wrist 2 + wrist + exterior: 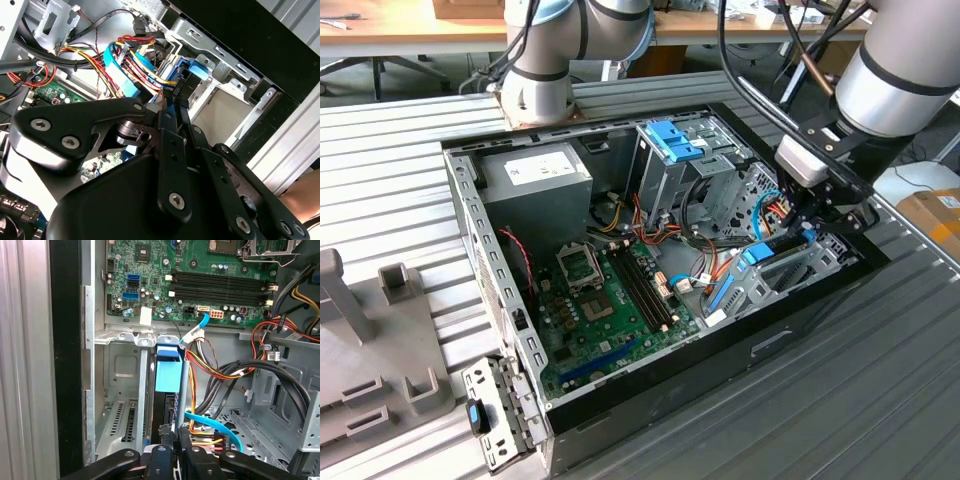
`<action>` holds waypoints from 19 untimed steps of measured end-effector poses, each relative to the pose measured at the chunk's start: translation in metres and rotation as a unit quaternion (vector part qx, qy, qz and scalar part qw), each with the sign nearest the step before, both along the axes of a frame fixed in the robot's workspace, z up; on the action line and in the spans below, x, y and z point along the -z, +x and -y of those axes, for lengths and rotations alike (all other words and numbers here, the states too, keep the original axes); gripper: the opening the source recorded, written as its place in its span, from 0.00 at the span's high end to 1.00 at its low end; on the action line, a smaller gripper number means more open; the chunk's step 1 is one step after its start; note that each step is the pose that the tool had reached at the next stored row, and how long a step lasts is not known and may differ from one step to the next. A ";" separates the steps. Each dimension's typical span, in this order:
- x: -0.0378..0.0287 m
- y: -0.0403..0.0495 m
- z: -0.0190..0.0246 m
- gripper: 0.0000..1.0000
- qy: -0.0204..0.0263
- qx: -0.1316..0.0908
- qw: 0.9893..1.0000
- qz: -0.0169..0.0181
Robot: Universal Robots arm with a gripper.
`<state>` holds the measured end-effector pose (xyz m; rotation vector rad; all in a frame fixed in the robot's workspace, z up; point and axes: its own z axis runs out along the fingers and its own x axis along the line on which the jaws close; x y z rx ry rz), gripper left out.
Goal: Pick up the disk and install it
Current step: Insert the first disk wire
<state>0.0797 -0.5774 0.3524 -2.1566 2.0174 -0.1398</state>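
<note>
The disk (772, 248) stands on edge in the metal bay at the exterior view's right side of the open computer case (480, 250). It is a black slab with a bright blue end tab (167, 369) and blue rails. My gripper (807, 228) is at its outer end, with the fingers drawn close together on the disk's thin black edge. In both wrist views the fingertips (165, 435) pinch that edge at the end away from the blue tab (194, 67). The disk's lower part is hidden inside the bay.
Red, yellow and light-blue cables (210, 420) crowd the space beside the bay. A tall grey cage with a blue latch (672, 140), the power supply (535, 172) and the green motherboard (610, 300) fill the case. A grey fixture (370, 330) lies outside it.
</note>
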 end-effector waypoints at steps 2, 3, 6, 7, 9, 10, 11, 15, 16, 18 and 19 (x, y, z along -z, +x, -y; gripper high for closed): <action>0.0004 0.0001 0.0001 0.84 0.000 0.009 1.000 0.000; 0.0004 0.0002 0.0001 0.84 0.000 0.010 1.000 0.000; 0.0004 0.0001 0.0001 0.84 0.000 0.018 1.000 0.000; 0.0004 0.0001 0.0001 0.84 0.000 0.018 1.000 0.000; 0.0004 0.0001 0.0000 0.84 0.000 0.018 1.000 0.000; 0.0004 0.0001 0.0000 0.84 0.000 0.018 1.000 0.000; 0.0004 0.0000 0.0000 0.84 0.000 0.018 1.000 0.000; 0.0004 0.0000 0.0000 0.84 0.000 0.018 1.000 0.000; 0.0004 0.0001 0.0000 0.84 0.000 0.018 1.000 0.000; 0.0004 -0.0004 0.0001 0.84 0.000 0.019 1.000 0.000; 0.0004 -0.0006 0.0000 0.84 0.000 0.019 1.000 0.000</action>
